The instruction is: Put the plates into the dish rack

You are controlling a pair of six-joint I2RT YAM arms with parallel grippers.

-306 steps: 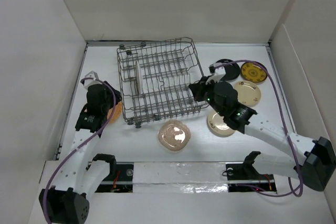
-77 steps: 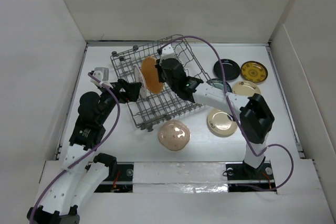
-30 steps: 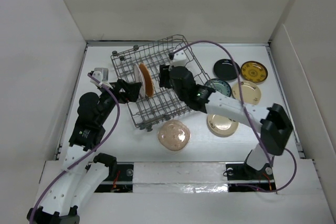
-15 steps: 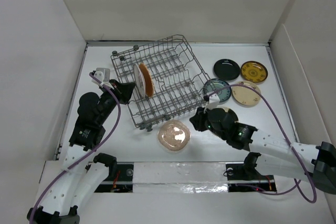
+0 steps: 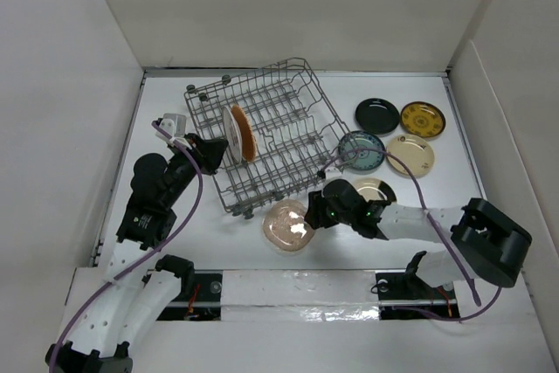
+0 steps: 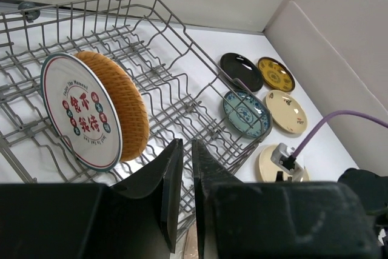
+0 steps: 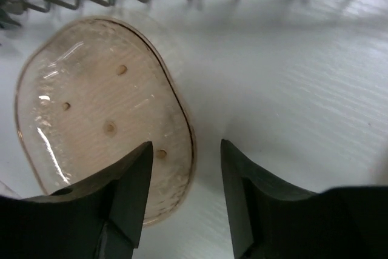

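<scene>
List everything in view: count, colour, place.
Rack: one, grey wire, left-centre of table.
White plate: one, with red and green characters, upright in rack.
Orange plate: one, upright in rack, beside white plate.
Pink plate: one, flat, in front of rack.
Black plate: one, flat, right of rack.
Yellow plate: one, flat, right of black plate.
Teal plate: one, flat, beside rack.
Cream plate: one, flat, right of teal plate.
Gold plate: one, partly under right arm.
Table: one, white.
Cables: two, purple, one per arm.
Left end effector: black, nearly shut, at rack's left side.
Right end effector: black, open, over pink plate's edge.
</scene>
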